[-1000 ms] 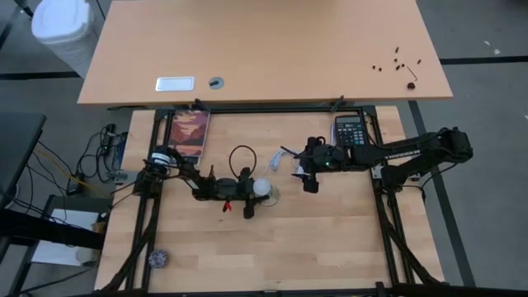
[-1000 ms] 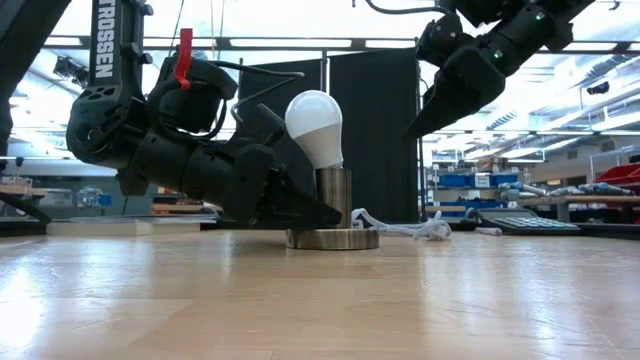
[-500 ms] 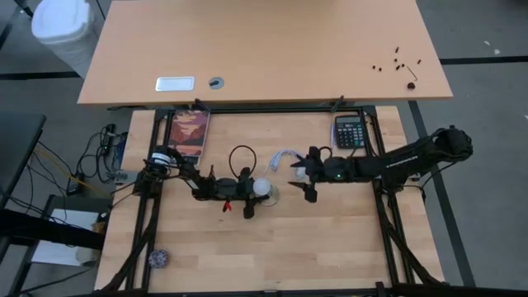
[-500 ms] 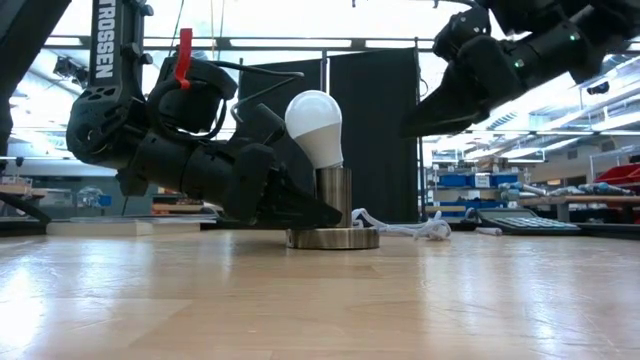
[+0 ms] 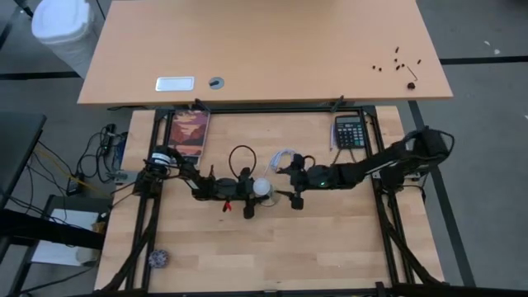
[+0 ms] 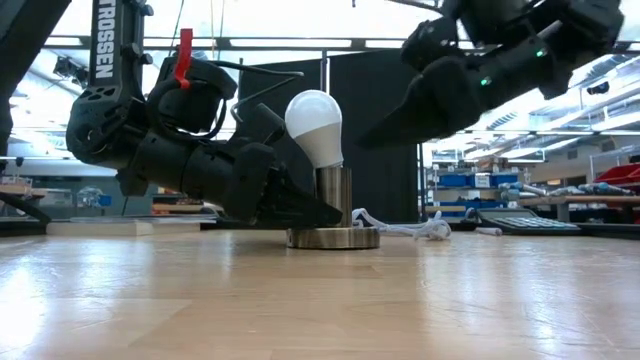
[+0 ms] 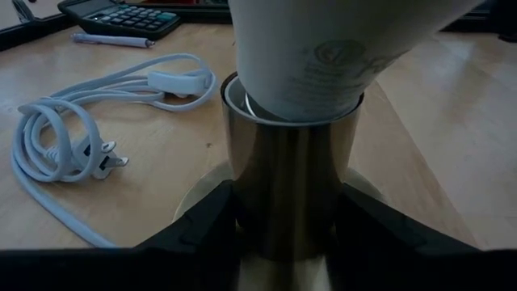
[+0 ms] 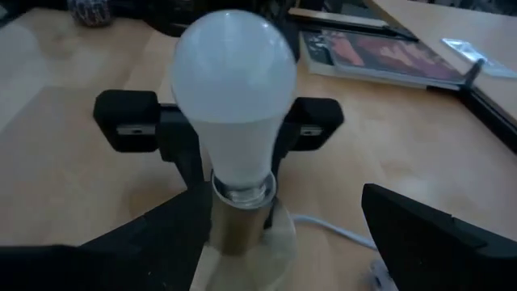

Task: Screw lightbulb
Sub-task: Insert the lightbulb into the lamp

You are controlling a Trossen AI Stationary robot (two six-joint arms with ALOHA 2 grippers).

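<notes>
1. The right gripper [image 5: 294, 188] hangs in the air with its fingers [image 8: 428, 230] spread wide, level with the lightbulb [image 6: 314, 128] and just short of it. The gap between the fingers faces the glass, presumably so they can close around the globe and turn it.
2. Straight ahead of that gripper, the lightbulb stands tilted in the socket [image 6: 333, 205]. Its screw base [image 8: 242, 191] shows above the metal rim, so it looks only partly seated.
3. On the far side of the bulb from the right gripper, the left gripper [image 5: 250, 199] lies low on the table [image 5: 330, 239]. Its fingers [image 7: 202, 226] are pressed against both sides of the socket's metal stem. That clamp most likely keeps the base from spinning while the bulb is twisted.
4. Behind the socket, away from both grippers, the white cord [image 7: 60, 137] lies coiled and slack, clear of the work.
5. Farther out, beyond the right arm, a calculator [image 5: 351, 131] sits near the table edge.
</notes>
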